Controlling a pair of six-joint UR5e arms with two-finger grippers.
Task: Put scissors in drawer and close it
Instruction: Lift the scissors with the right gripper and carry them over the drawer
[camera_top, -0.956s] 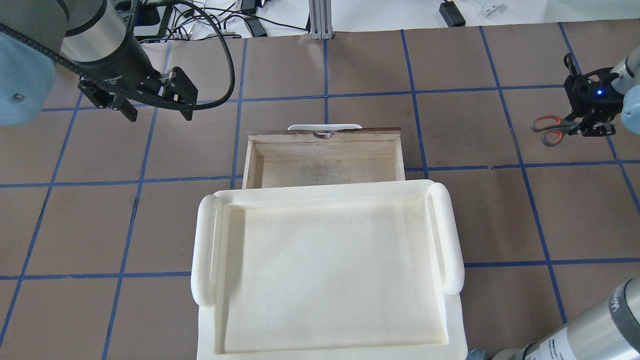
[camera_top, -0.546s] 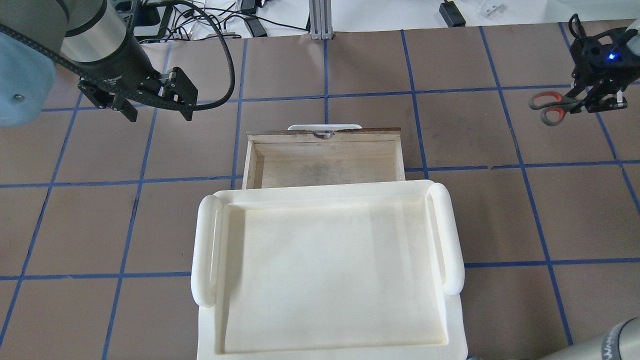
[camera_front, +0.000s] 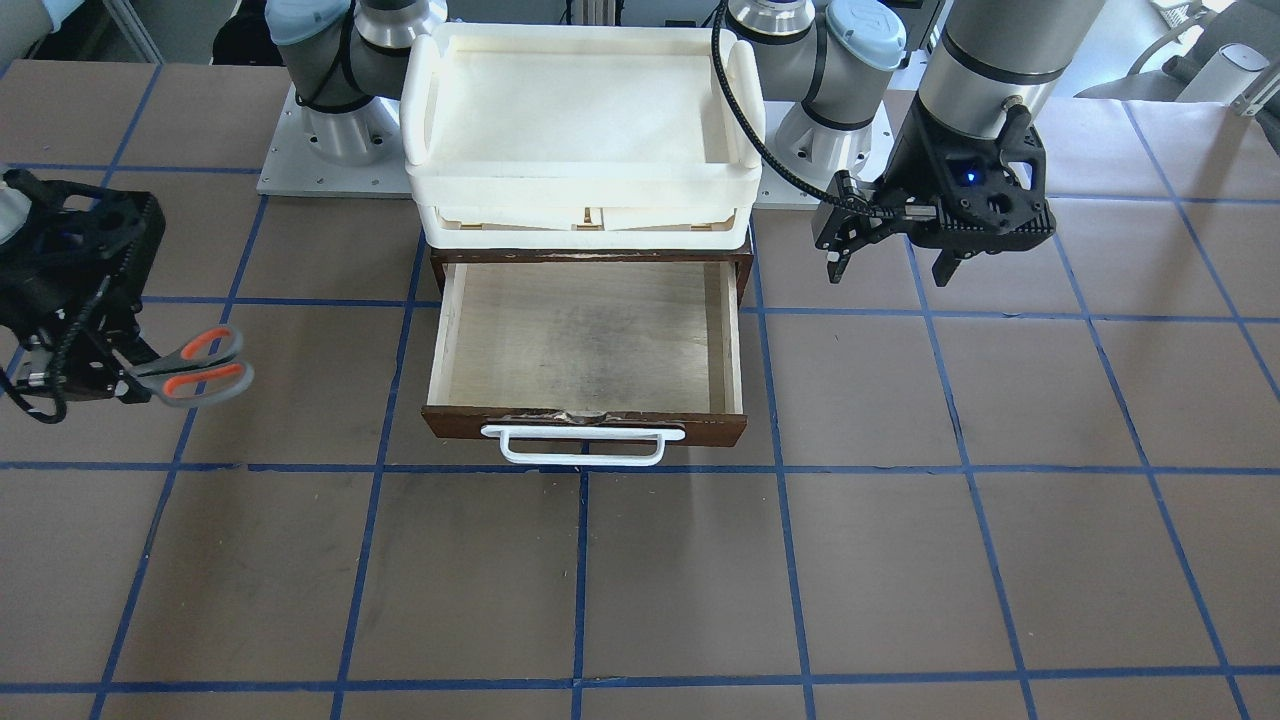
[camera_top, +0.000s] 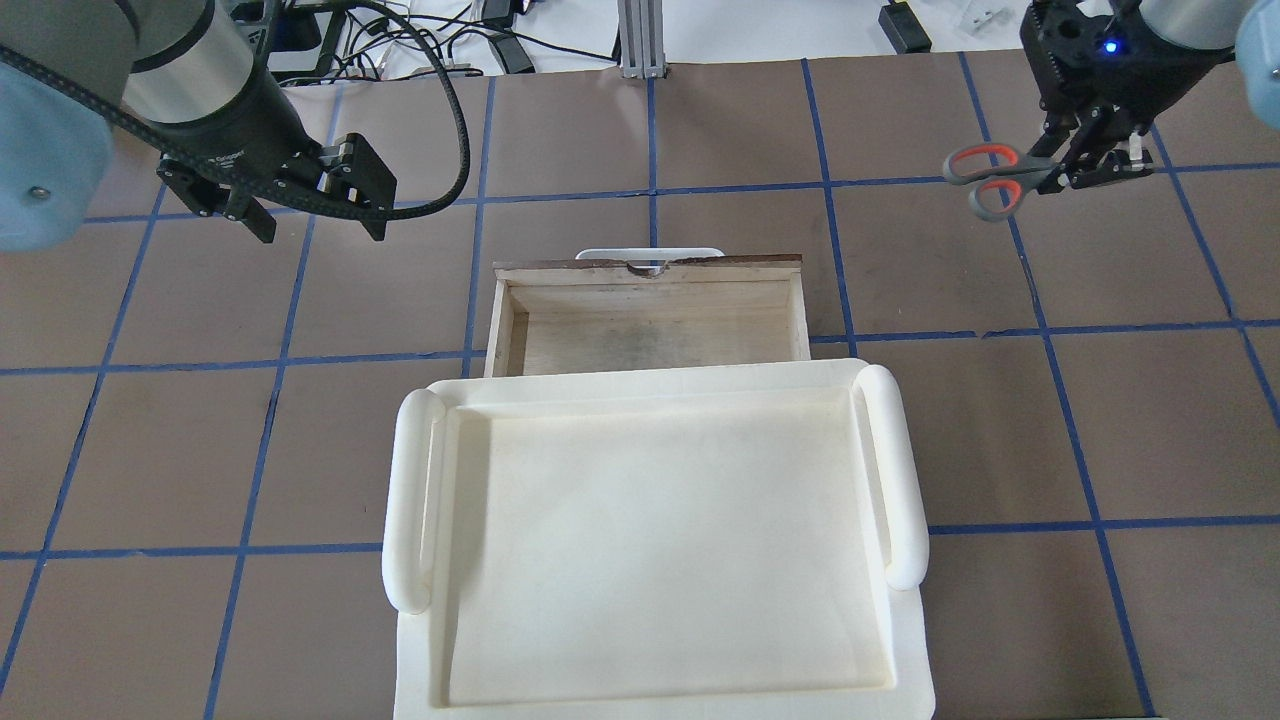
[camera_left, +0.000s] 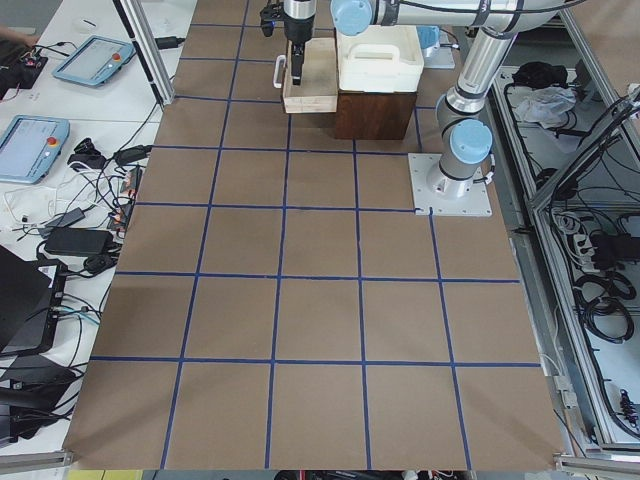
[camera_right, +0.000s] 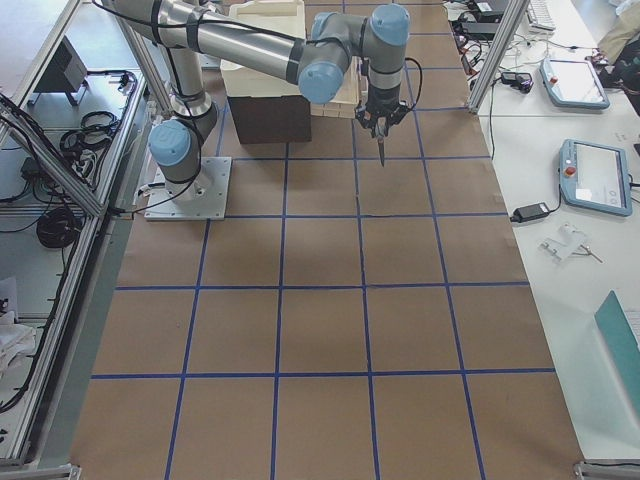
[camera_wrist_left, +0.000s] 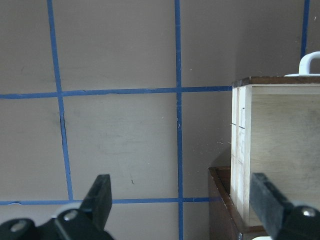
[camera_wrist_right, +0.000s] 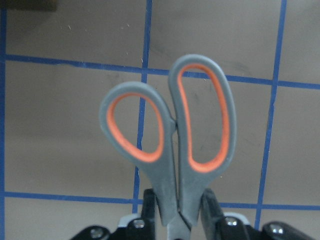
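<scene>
While the right hand (camera_top: 1078, 168) pinches the scissors (camera_top: 985, 180) near the pivot, clear of the surface (camera_front: 900, 560) and well to the right of the open drawer (camera_front: 585, 335), the carry looks to be the step in hand. Next, probably, comes a swing across and a release over the bare plywood. The left hand (camera_front: 890, 265) hovers spread and empty beside the drawer. Blue tape grids the brown surface; cables (camera_left: 90, 235) and teach pendants (camera_right: 598, 175) crowd the side benches (camera_right: 600, 290).

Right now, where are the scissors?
In the overhead view the scissors sit at the upper right, clamped in the right gripper with the handles sticking out, well to the right of the open wooden drawer.
</scene>
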